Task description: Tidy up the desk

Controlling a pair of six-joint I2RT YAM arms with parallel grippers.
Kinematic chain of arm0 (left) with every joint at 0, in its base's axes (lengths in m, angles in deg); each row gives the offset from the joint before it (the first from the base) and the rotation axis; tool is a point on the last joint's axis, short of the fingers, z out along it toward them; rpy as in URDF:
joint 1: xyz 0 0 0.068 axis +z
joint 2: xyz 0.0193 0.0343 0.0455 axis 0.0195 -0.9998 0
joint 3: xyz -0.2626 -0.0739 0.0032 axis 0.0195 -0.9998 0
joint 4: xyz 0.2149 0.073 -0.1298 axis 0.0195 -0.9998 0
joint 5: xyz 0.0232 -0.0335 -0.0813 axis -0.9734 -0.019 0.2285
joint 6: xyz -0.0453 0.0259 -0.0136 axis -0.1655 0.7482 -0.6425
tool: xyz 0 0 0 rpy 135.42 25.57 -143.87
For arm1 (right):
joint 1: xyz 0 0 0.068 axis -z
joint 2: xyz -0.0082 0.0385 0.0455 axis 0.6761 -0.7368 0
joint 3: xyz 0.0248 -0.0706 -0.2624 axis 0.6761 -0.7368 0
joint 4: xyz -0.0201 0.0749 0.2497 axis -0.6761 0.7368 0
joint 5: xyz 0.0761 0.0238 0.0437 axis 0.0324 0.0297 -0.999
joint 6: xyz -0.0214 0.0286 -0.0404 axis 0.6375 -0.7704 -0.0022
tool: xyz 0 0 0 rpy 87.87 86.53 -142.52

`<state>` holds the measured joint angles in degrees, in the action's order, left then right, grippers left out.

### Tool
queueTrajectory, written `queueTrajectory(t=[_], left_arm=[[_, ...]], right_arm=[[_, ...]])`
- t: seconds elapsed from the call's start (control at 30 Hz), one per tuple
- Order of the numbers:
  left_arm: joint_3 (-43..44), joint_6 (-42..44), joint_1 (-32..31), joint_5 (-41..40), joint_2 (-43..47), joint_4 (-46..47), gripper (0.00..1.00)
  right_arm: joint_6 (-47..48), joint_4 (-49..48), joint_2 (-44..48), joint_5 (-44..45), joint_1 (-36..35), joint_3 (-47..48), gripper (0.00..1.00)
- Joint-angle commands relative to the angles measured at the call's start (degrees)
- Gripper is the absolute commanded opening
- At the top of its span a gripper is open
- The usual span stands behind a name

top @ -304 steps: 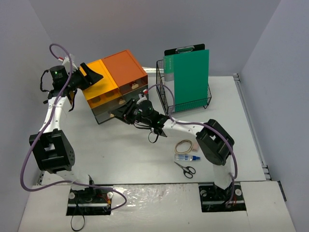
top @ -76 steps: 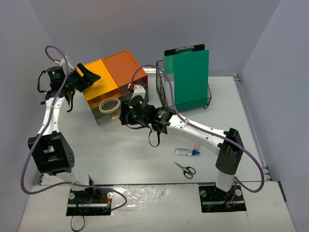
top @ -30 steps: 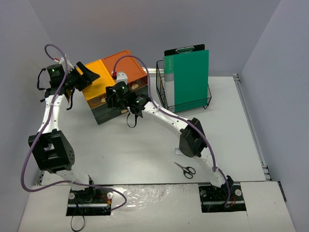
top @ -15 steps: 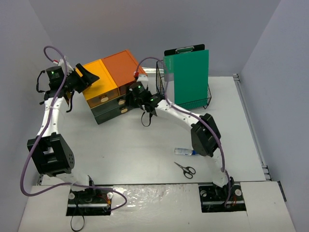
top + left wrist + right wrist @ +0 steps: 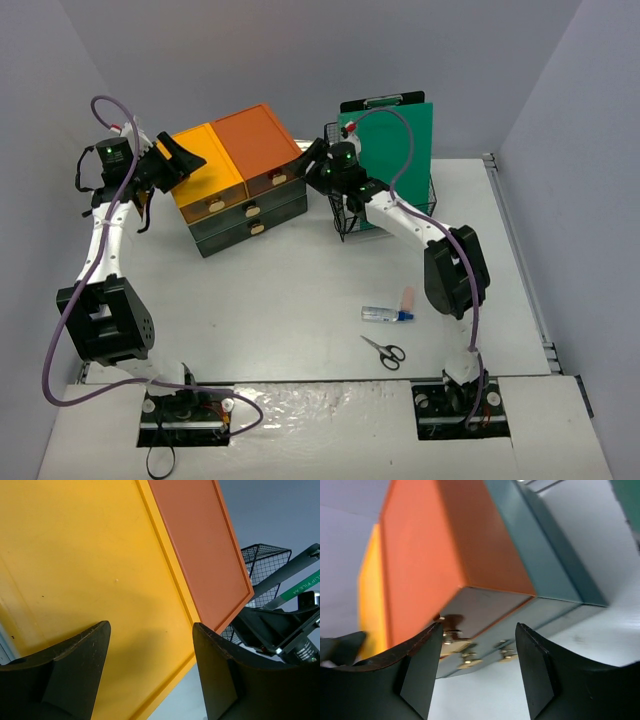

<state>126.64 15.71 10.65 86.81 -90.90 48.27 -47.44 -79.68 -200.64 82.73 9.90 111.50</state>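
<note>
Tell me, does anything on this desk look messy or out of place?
A little: scissors, a small bottle and a pinkish piece lie loose on the near right part of the desk, apart from the things at the back. The drawer unit also stands at an angle to the desk's edges.

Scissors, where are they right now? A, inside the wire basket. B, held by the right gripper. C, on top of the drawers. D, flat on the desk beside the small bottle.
D: the scissors lie flat on the desk, just on the near side of the small bottle.
</note>
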Motion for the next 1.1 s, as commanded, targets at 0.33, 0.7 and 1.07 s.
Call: queueTrajectory(t=[0.33,0.7,1.07], left_arm=[[0.6,1.4,0.4,-0.9,-0.9,-5.7,0.64],[1.4,1.6,0.4,-1.1,-1.2,-6.0,0.64],[2.3,2.1,0.4,-0.9,-1.7,-6.7,0.64]], right_arm=[[-20.2,-21.9,-7.0,-22.4,3.0,3.2,0.54],[-20.8,-22.9,-0.1,-22.6,0.8,-5.4,0.51],[-21.2,-24.6,-1.0,-21.8,0.8,-7.5,0.49]])
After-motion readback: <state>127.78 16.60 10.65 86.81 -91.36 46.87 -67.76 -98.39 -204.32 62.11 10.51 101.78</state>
